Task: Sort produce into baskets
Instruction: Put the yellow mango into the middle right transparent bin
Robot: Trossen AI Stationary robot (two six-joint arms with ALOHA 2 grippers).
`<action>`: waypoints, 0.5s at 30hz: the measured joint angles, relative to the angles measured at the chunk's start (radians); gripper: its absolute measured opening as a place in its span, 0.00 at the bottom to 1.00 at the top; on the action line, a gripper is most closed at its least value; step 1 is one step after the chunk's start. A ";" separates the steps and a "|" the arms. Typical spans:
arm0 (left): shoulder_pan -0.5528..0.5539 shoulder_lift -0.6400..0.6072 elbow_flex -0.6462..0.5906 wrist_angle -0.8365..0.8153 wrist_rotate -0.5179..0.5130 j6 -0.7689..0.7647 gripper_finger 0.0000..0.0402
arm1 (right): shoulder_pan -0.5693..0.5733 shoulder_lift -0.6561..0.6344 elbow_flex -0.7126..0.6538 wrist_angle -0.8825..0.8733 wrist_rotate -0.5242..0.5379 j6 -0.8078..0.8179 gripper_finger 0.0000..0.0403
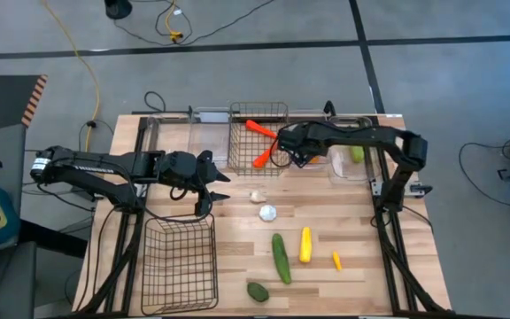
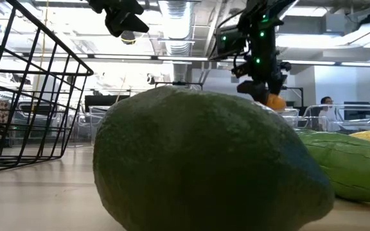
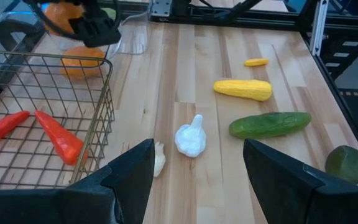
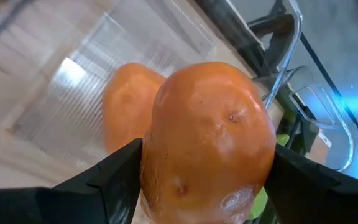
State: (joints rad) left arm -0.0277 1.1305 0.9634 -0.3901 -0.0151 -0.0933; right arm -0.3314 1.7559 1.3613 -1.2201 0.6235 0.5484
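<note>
An orange fruit (image 4: 209, 142) is grasped by the right hand (image 1: 292, 142) above a clear bin (image 4: 98, 93), where a second orange fruit (image 4: 124, 112) lies. The left hand (image 3: 197, 171) is held released above the desk (image 1: 361, 266), near 2 garlics (image 3: 190, 138). 2 carrots (image 1: 260, 142) lie in the small basket (image 1: 258, 111).

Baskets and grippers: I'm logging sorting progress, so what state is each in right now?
Right gripper: shut on an orange fruit, above a clear bin holding a second orange.
Left gripper: open, empty, above the garlics.
Far basket: holds two carrots.
Near basket: empty.
</note>
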 joint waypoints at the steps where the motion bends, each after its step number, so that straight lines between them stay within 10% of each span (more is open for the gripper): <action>1: 0.000 0.000 0.000 0.000 0.000 0.000 0.58 | -0.003 0.007 0.000 -0.001 -0.001 0.000 0.77; 15: 0.000 0.000 0.000 0.000 0.000 0.000 0.58 | -0.006 0.030 0.000 -0.022 -0.007 -0.010 0.98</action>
State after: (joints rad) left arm -0.0279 1.1305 0.9634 -0.3901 -0.0151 -0.0937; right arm -0.3378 1.7858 1.3617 -1.2425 0.6163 0.5385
